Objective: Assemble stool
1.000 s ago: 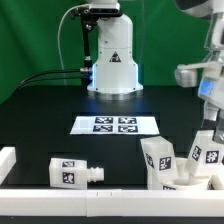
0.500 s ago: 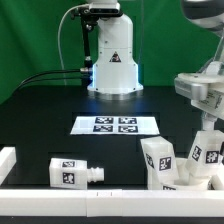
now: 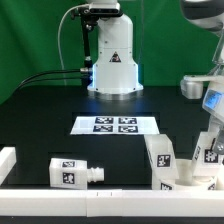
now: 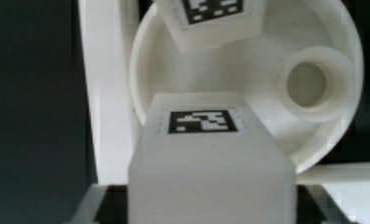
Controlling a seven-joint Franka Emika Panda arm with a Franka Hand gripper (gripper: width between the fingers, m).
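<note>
The round white seat lies at the front of the exterior view's right. One tagged leg stands on it, slightly tilted. My gripper is shut on a second tagged leg and holds it upright on the seat's far right side. In the wrist view the held leg fills the middle between my dark fingers, above the seat's inner face and a round hole. The other leg's tag shows beyond. A third leg lies flat at the front left.
The marker board lies mid-table in front of the robot base. White border rails run along the front edge and at the left corner. Black cables trail on the left.
My gripper has come down and closed on a leg already standing in the seat. The other standing leg has turned slightly with the seat, and the loose leg has not moved.
</note>
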